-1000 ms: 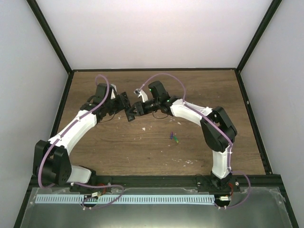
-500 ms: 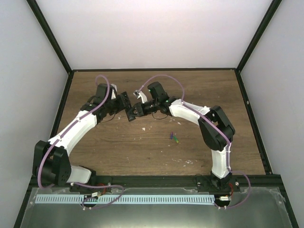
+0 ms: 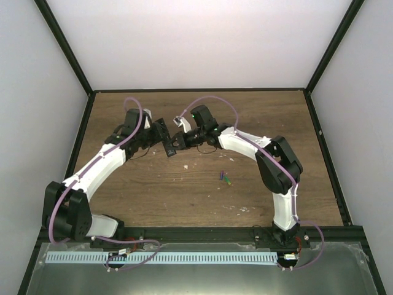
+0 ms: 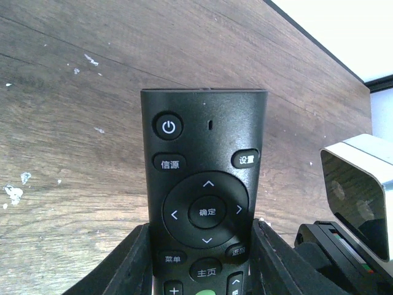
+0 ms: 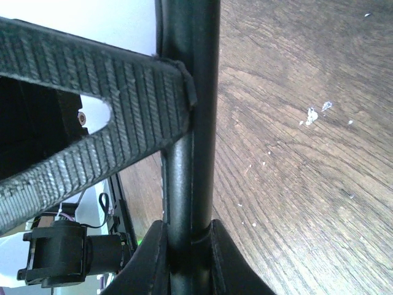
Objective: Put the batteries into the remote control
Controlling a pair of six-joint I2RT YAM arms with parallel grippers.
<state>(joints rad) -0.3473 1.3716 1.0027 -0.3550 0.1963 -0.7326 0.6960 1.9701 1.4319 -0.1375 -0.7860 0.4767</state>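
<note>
Centrally, slim black remote control (image 4: pixel 206 184), ribbed left end effector (image 4: pixel 201 230), wood-grain table (image 4: pixel 73 92)

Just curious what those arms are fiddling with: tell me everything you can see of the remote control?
The remote control is a slim black bar of matte plastic, with a power button, a round direction pad and Chinese-labelled keys. It is held above the wooden table, the left gripper clamping its long sides and the right gripper pinching it across its thickness. Its back is hidden.
</note>
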